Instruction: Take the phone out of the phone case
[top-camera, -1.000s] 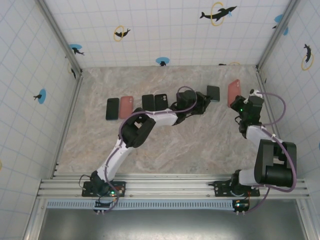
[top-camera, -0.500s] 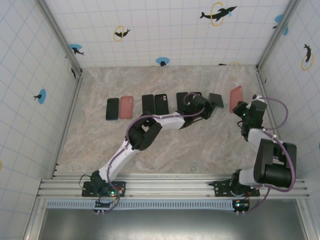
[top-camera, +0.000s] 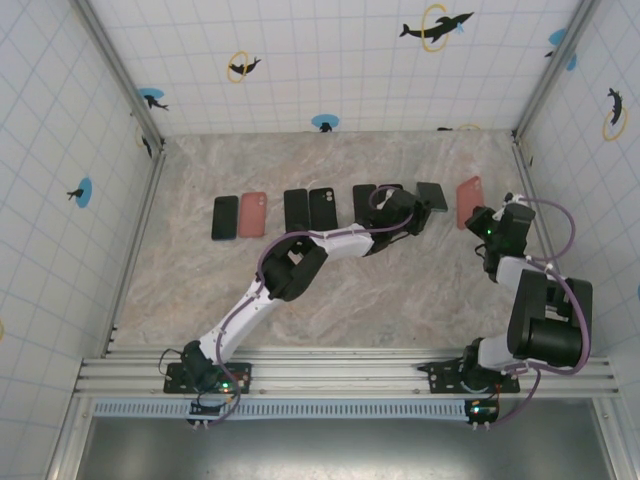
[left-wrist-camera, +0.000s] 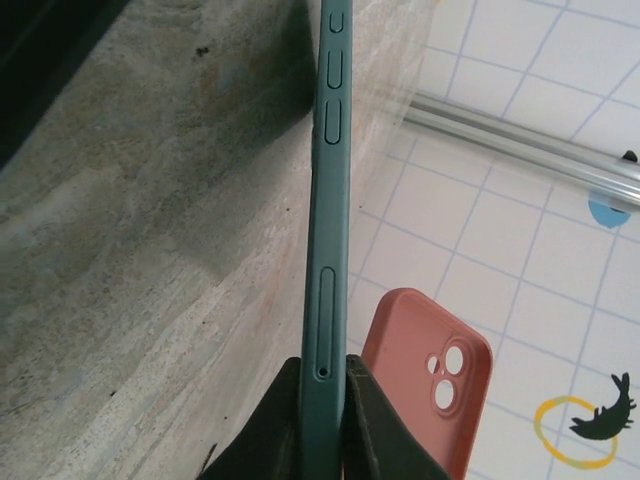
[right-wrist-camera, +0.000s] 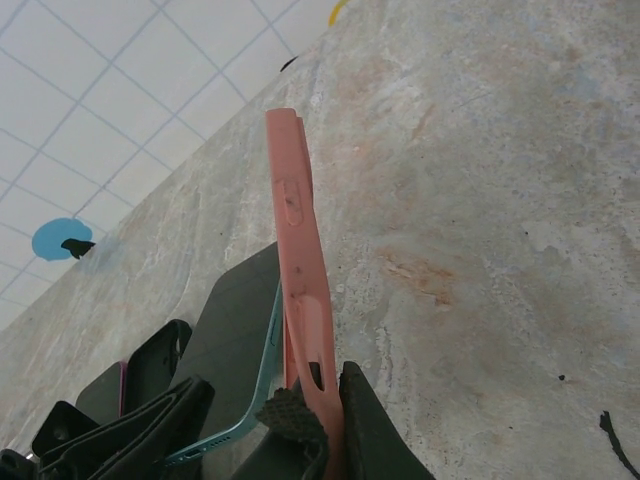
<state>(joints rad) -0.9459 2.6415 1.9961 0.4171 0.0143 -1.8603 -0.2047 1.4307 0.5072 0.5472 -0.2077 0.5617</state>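
The phone (top-camera: 432, 196), teal at the edge, is held right of centre in the upper part of the top view. It is clamped at its near end by the left end effector (top-camera: 407, 213). In the left wrist view the phone (left-wrist-camera: 328, 250) is seen edge-on, rising from bottom centre to the top of the frame. The fingers (left-wrist-camera: 283, 425) are pressed onto both of its faces and the side buttons are bare.

The case (top-camera: 469, 200), salmon pink, is seen just right of the phone, with a narrow gap between the two in the top view. It is gripped at its lower end by the right end effector (top-camera: 485, 222). In the right wrist view the case (right-wrist-camera: 298, 270) stands on edge, pinched at the bottom of the frame. The phone's dark face is just left of it; whether they touch there cannot be told.

The case is close to the right wall (top-camera: 575, 120). A row (top-camera: 296, 208) of six more phones or cases is laid out to the left across the counter (top-camera: 400, 290), whose lower half is open between the arms.
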